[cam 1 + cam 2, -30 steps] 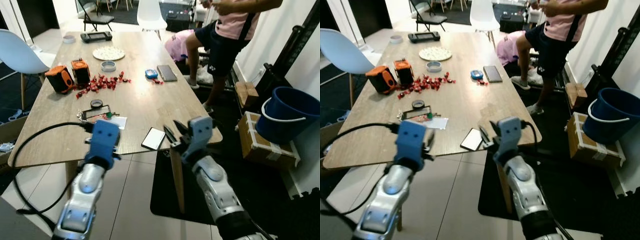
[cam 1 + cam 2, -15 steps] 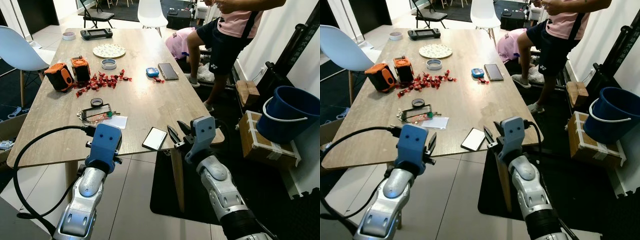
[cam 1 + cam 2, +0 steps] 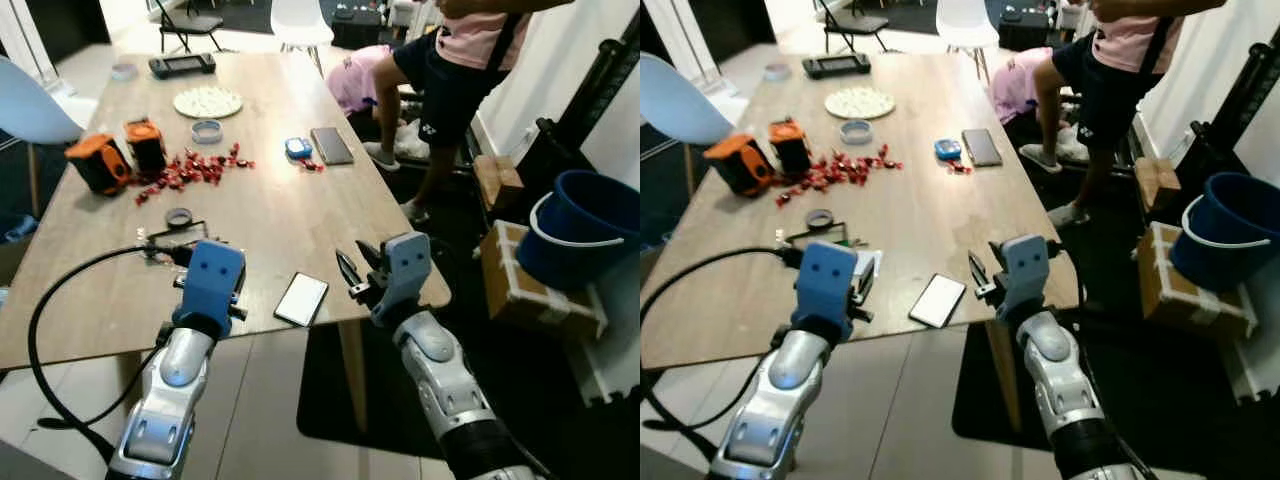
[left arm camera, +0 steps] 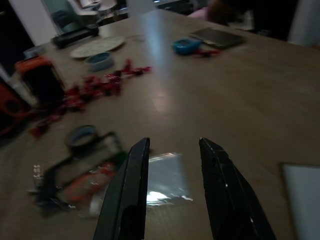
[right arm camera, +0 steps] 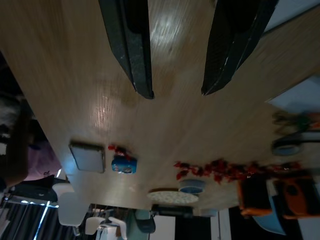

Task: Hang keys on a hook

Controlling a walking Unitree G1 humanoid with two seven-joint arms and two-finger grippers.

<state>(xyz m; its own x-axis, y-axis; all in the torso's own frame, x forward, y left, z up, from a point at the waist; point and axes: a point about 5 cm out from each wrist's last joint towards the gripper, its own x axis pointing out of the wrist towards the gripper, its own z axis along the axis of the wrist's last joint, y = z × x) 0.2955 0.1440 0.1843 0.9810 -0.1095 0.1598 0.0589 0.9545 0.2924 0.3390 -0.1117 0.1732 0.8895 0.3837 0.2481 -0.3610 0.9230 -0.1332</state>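
A bunch of keys (image 3: 150,242) on a black loop with an orange tag lies on the wooden table (image 3: 270,215) near its front left. In the left wrist view the keys (image 4: 40,175) sit off to one side of my fingers, beside a clear plastic sleeve (image 4: 167,177). My left gripper (image 4: 175,144) hovers open just above the table, a short way from the keys, holding nothing. My right gripper (image 3: 353,263) is open over the table's front right corner, with bare wood under its fingers (image 5: 135,55).
A white phone (image 3: 303,298) lies at the front edge between my arms. Farther back are a tape roll (image 3: 179,216), red candies (image 3: 190,170), two orange boxes (image 3: 95,160), a dark phone (image 3: 328,145) and a plate (image 3: 207,101). A person (image 3: 450,60) stands right; a blue bucket (image 3: 580,230) stands beyond.
The camera has moved closer to the table, so the front edge now runs lower in view. Both grippers now reach over the tabletop, still open.
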